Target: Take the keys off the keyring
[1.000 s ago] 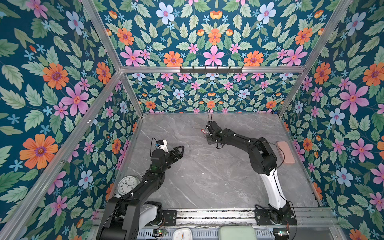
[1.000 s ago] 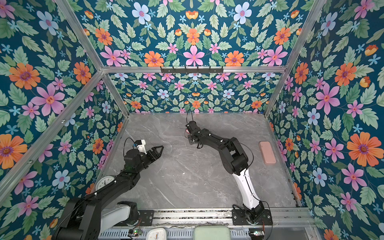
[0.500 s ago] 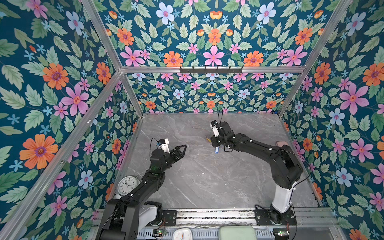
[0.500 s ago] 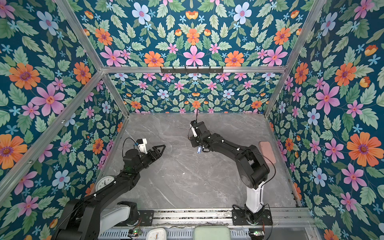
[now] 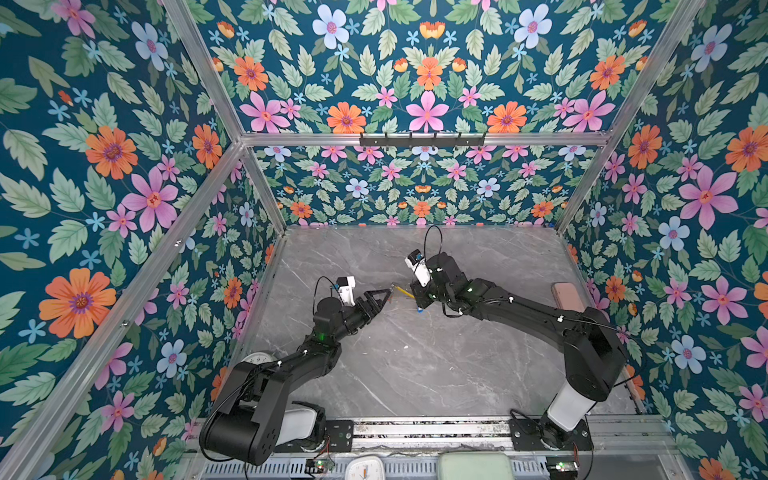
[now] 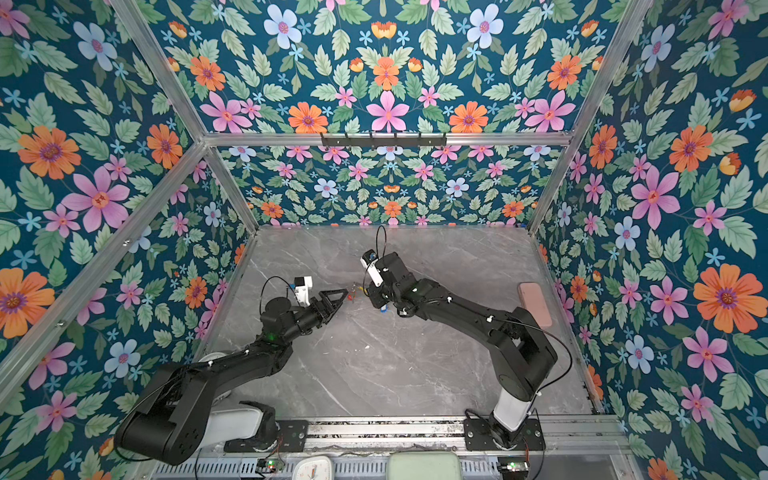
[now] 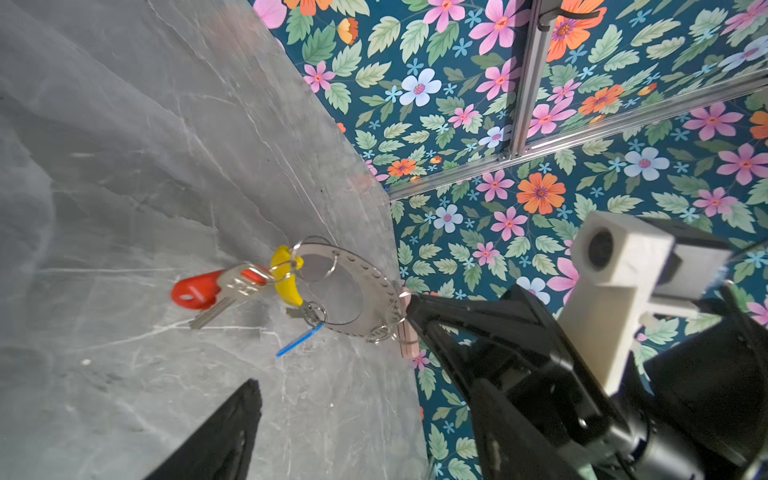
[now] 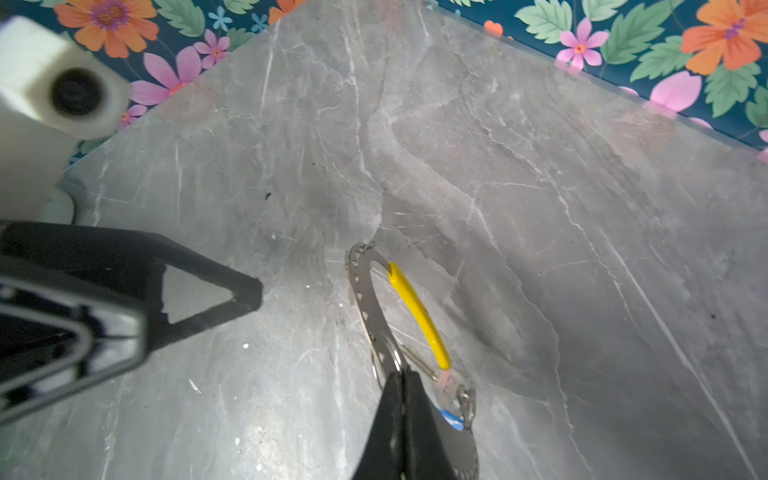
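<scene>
Keyring [image 7: 376, 276], a thin silver hoop pinched by the clenched right gripper [image 8: 402, 374], could twist loose if the spread left gripper [image 5: 382, 300] bumps its red-tagged silver key [image 7: 216, 291].

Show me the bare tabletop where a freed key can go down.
Crowded: around the keyring between the left gripper and right gripper. Bare: the wide tabletop from them to the front rail; also the back strip along the rear wall.
</scene>
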`<state>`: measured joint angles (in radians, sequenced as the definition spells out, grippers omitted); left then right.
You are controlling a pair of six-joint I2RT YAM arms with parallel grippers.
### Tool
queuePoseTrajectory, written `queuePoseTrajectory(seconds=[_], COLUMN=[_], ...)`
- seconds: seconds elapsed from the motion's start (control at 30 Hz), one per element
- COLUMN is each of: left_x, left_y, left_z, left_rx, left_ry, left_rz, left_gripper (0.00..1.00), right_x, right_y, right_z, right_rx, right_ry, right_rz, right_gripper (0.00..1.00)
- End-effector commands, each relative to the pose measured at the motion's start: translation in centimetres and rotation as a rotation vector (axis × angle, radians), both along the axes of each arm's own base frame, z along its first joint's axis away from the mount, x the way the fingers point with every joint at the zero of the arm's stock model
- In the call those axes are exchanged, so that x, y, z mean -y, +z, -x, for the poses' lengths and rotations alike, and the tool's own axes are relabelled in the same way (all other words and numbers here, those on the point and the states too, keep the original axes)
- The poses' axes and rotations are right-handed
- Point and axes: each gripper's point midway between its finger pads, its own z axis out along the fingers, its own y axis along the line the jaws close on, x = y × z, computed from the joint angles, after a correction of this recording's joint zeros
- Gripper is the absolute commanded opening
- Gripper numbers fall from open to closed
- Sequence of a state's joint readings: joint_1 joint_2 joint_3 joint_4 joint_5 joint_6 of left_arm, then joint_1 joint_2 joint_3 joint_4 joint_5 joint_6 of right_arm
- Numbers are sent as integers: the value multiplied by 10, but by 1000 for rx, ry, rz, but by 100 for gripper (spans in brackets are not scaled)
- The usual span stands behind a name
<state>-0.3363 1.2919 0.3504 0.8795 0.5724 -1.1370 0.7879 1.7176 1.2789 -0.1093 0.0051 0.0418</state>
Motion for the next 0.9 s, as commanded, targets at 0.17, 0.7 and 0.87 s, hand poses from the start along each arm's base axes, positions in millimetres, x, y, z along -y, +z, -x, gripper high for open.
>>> queuePoseTrajectory(seconds=[0.17,0.7,0.87], left_x=[3,1,-2], left_y=[1,1,10], left_z=[2,1,0], left_rx=[-76,-86,-59], left_ry=[38,59,71], left_rz=[1,22,36], left_gripper=[79,56,63], right_x=[-20,-48,-48], right_y=[13,25,22], right_z=[0,41,48], right_rx=[138,295,301], right_ry=[6,145,166], right_rz=[54,68,58], right_gripper=[0,0,0])
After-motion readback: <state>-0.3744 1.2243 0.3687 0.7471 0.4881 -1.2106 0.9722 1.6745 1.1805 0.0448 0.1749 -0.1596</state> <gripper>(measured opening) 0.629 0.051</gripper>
